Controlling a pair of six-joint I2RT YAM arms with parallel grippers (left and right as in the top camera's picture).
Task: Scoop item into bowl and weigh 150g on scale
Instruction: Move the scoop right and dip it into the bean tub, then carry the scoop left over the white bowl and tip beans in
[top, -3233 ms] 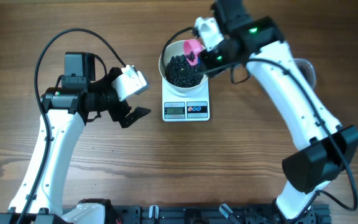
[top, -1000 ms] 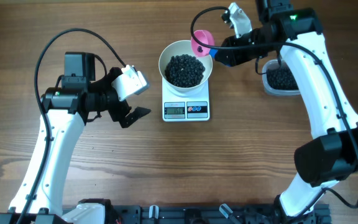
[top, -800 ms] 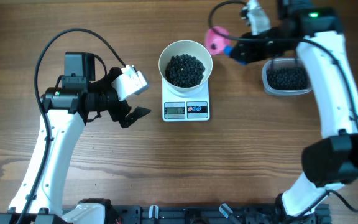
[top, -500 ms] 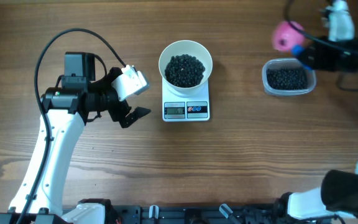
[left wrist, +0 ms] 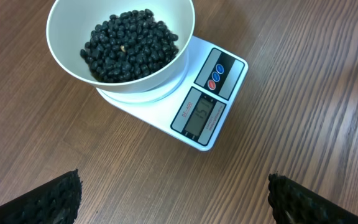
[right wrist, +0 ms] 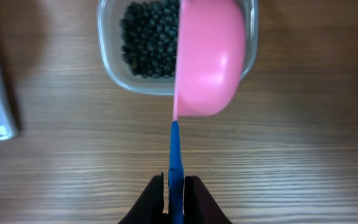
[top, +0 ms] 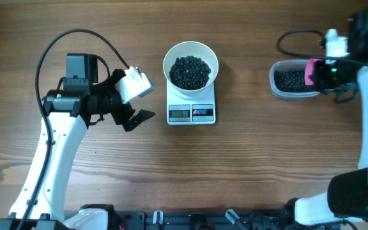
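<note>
Right jaws, gripping your scoop (right wrist: 207,62), have swung from bowl (left wrist: 64,43) to right-edge tub (right wrist: 109,62); left jaws open; dosing looks done.

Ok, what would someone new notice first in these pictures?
A round white bowl holding tiny black beans sits on a flat white kitchen scale in the middle. At the right, the right pincer grips a blue-handled pink scoop over a clear plastic tub of beans.
</note>
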